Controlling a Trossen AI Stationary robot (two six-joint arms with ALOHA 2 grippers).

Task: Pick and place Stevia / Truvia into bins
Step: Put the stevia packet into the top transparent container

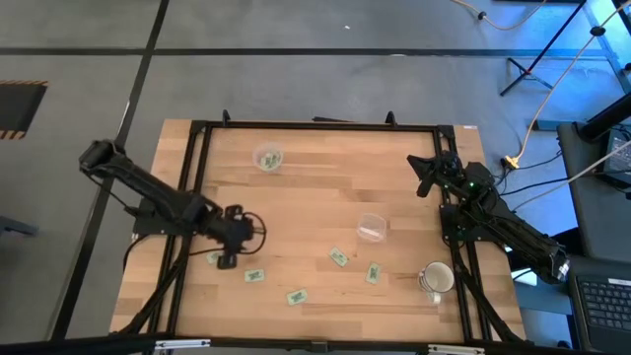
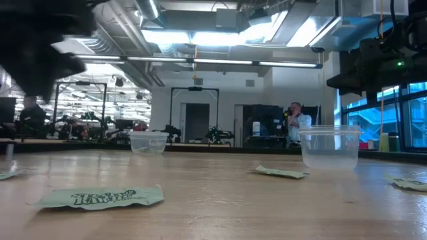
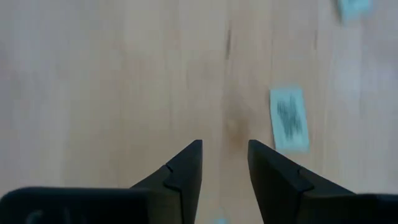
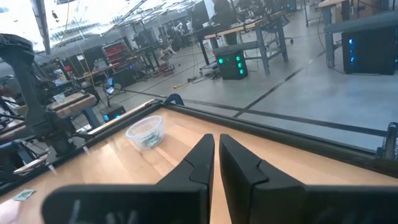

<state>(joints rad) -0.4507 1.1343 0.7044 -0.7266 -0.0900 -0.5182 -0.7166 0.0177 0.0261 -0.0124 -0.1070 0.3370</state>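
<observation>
Packets (image 1: 254,275) of green sweetener lie loose along the near side of our table (image 1: 315,197), with more (image 1: 338,257) toward the middle. Our left gripper (image 1: 226,258) hovers low above the near-left boards, fingers apart with nothing between them, one packet (image 3: 289,118) just beside its line. Two clear bins stand beyond: one (image 1: 372,227) mid-table, empty as far as we can tell, another (image 1: 268,158) near the far edge with green inside. Our right gripper (image 4: 214,155) waits at the far-right corner, fingers together.

We judge the flat paper could slide or buckle if our fingers come down off-centre, and a light bin could tip if brushed. Open wood gives us room around the packets; the black frame rails (image 1: 193,187) and white mug (image 1: 437,280) crowd the sides.
</observation>
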